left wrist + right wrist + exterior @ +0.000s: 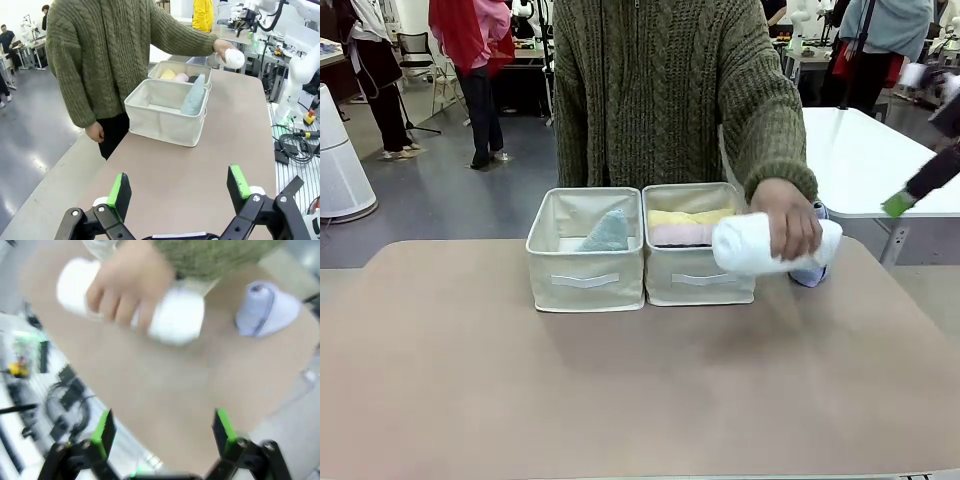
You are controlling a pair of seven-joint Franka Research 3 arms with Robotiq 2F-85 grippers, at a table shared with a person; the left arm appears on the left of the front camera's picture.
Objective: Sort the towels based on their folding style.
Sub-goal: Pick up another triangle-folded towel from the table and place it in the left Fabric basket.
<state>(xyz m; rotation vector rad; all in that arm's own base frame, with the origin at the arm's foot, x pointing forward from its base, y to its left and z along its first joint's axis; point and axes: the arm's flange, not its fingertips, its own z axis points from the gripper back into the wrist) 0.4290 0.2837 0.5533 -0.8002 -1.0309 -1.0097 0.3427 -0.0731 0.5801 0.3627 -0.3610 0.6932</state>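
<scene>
A person's hand [790,218] holds a white rolled towel [742,248] beside the right bin [665,288]. The left gripper [177,185] and right gripper [162,422] hang empty, jaws spread wide.

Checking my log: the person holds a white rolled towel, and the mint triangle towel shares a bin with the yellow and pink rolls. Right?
No. The front view shows the mint triangle towel in the left bin, the yellow roll and pink roll in the right bin.
</scene>
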